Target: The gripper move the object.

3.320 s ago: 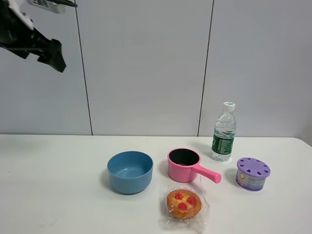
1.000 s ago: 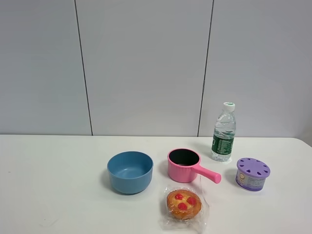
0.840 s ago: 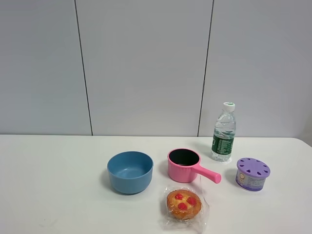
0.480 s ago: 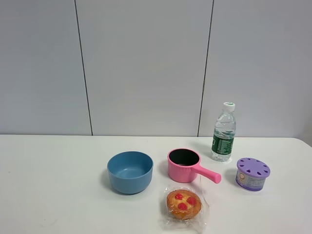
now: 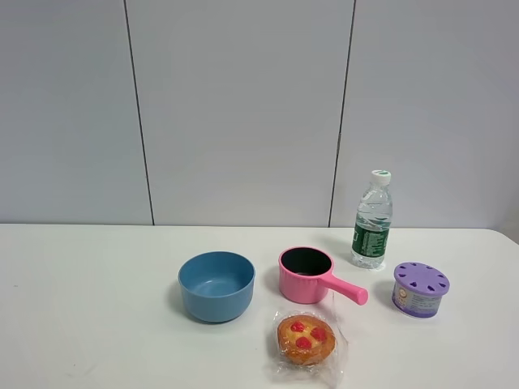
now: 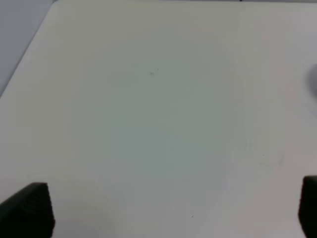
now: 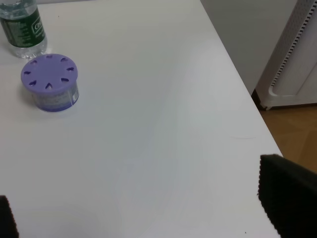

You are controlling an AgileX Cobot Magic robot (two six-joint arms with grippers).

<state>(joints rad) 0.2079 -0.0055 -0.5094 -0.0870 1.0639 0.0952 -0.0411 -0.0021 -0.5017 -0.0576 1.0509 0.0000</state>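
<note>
The round golden tart, crinkly in clear wrap, is lying on the white table before the glossy pink saucepan; both grippers are hovering elsewhere, jaws spread wide.

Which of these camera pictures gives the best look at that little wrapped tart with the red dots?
The exterior high view. There the wrapped tart lies in full sight on the white table, in front of the pink saucepan. The left wrist view shows only bare table, and the right wrist view shows the purple-lidded container and water bottle; neither shows the tart.
</note>
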